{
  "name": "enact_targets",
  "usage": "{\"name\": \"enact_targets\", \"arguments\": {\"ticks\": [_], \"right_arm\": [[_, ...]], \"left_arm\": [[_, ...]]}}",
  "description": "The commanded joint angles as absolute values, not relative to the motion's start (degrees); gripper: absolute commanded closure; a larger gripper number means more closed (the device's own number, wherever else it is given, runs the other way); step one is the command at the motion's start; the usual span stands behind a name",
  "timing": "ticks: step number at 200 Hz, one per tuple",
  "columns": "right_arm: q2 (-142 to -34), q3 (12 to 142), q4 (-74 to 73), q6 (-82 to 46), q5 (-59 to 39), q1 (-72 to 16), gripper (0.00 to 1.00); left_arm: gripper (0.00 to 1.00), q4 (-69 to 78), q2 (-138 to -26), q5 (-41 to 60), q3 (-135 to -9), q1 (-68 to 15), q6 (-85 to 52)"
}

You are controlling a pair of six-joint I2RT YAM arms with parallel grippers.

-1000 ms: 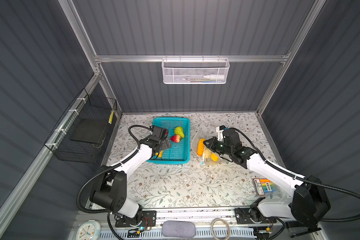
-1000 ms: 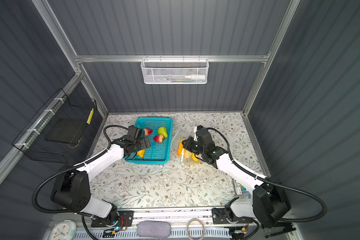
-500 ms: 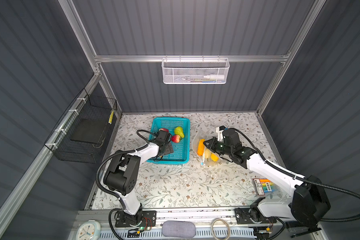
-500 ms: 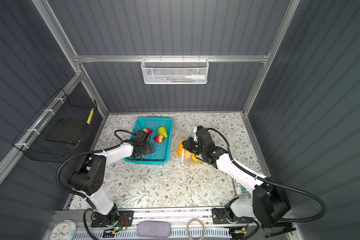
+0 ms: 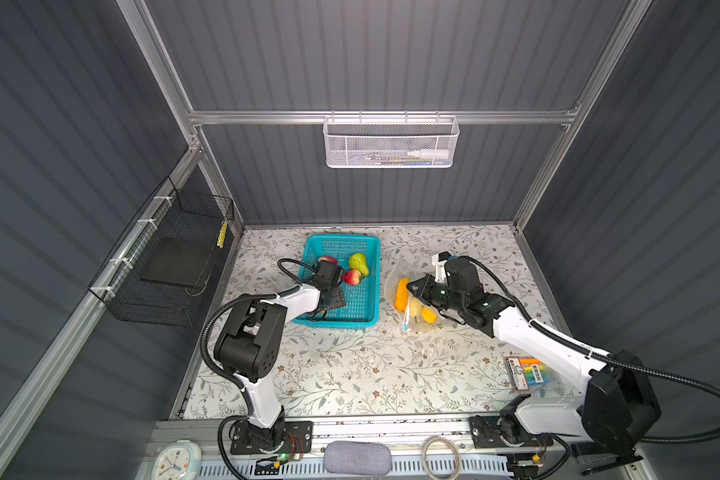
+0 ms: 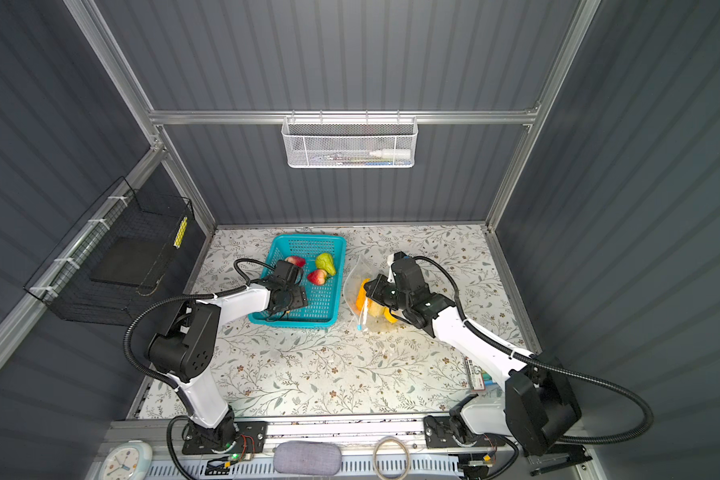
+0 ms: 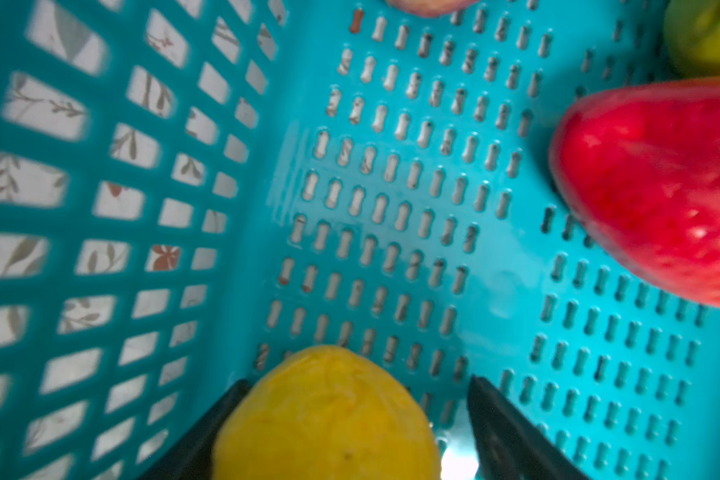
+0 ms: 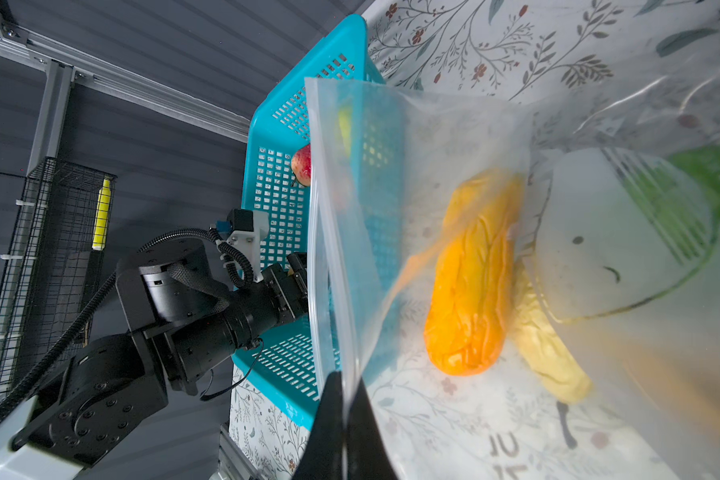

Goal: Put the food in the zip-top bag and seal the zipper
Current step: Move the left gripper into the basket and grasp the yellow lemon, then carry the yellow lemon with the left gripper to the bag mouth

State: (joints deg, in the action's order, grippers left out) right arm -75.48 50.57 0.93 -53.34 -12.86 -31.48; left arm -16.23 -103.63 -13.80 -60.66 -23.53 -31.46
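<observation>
My left gripper (image 7: 357, 382) reaches down into the teal basket (image 5: 371, 245), jaws open around a yellow fruit (image 7: 325, 415). One finger touches it; a gap shows at the other. A red fruit (image 7: 657, 187) (image 5: 352, 276), a green pear (image 5: 358, 262) and a red apple (image 5: 327, 261) lie in the basket beyond. The right gripper (image 8: 344, 376) (image 5: 414, 286) is shut on the mouth edge of the zip-top bag (image 8: 433, 145) (image 5: 395, 270), holding it up. Inside the bag lie an orange piece (image 8: 474, 274) and a pale yellow one (image 8: 549, 345). The zipper's light-blue slider (image 5: 404, 328) hangs at the near end.
A marker pack (image 5: 528, 372) lies at the table's front right, beside the right arm's base. A white wire basket (image 5: 389, 143) hangs on the back wall and a black wire basket (image 5: 171, 257) on the left wall. The basket wall (image 7: 100, 208) rises close beside the left gripper.
The left arm has folded back and its gripper has dropped lower into the basket; its jaws have narrowed around the yellow fruit. The right gripper and bag have stayed put.
</observation>
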Motion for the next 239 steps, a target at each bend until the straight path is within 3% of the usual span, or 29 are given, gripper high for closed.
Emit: {"name": "enact_targets", "arguments": {"ticks": [1,36,67,170,239], "right_arm": [[-76.07,51.79,1.36,-52.38,-12.88,-31.55,1.0],[-75.95,51.77,1.45,-52.33,-12.96,-31.55,1.0],[-75.92,51.68,1.58,-52.27,-12.83,-31.51,1.0],[-75.98,51.59,1.63,-52.21,-12.83,-31.51,1.0],[-75.51,51.5,1.91,-52.13,-12.46,-31.56,1.0]], "left_arm": [[0.26,-15.75,-104.59,-12.61,-61.44,-23.36,-29.98],[0.43,-15.59,-103.98,-12.49,-61.28,-23.37,-28.85],[0.51,-15.41,-102.8,-11.74,-61.39,-23.38,-28.04],[0.51,-14.48,-89.51,2.14,-62.23,-23.96,-31.65],[0.5,-3.87,-81.1,7.2,-62.58,-32.22,-39.45]]}}
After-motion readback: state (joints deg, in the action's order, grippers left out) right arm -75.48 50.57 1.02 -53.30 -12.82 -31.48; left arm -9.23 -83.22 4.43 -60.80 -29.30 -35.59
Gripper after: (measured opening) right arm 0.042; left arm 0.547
